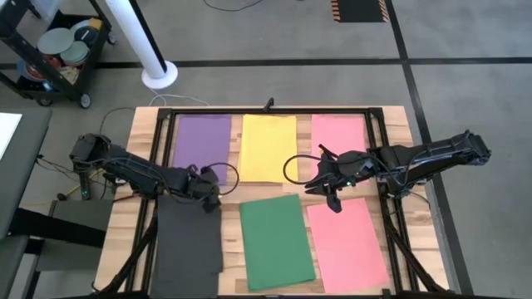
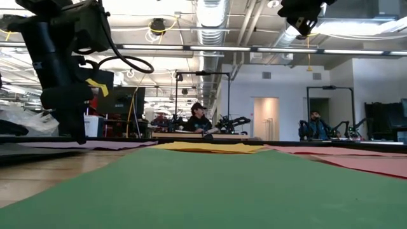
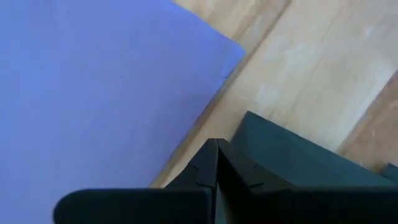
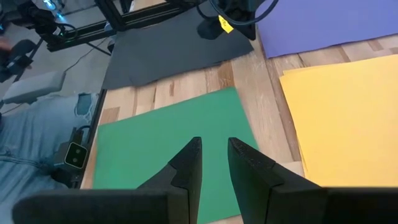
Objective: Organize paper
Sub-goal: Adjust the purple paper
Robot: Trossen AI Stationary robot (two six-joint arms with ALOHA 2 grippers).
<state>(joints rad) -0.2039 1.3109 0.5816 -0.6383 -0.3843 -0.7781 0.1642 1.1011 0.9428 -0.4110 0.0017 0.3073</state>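
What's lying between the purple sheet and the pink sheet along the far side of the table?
The yellow paper lies between the purple paper and the far pink paper, clearest in the high view.

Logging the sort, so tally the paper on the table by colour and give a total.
Purple: 1
Yellow: 1
Pink: 2
Green: 1
Black: 1
Total: 6 sheets or stacks; whether each is single or stacked cannot be told.
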